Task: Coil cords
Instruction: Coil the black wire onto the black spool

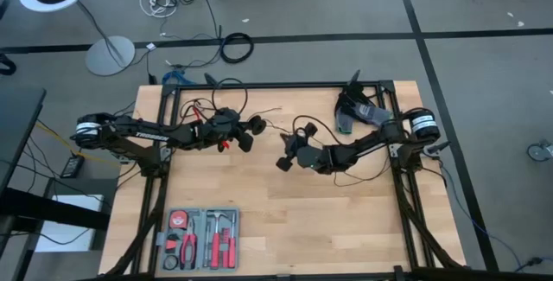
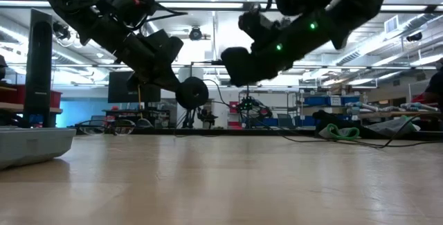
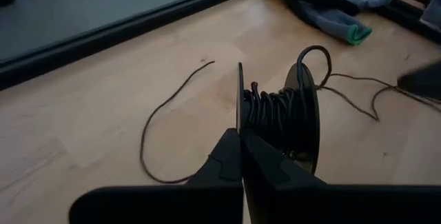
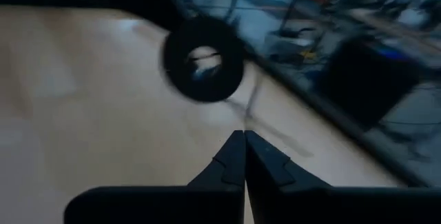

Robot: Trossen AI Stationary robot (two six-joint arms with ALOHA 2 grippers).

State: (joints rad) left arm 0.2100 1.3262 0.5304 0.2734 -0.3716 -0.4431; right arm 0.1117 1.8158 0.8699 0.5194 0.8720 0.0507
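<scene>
table (image 1: 285, 220): light wood top, black frame round edges, centre bare.
tool tray (image 1: 200, 239): grey, flat on table at ~7 o'clock, near front edge; red-handled tools in it; also shows as grey block in low view, 9 o'clock side.
cloth (image 1: 356, 112): dark/grey w/ green edge, heaped on table at ~1 o'clock, by back rail; seen in left wrist view too.
cord (image 3: 162, 124): thin black loose end lying on table, curved, free tip toward back edge; more slack trails on wood toward cloth side.
floor (image 1: 484, 4): grey, dark tape lines, round table on all sides.
</scene>
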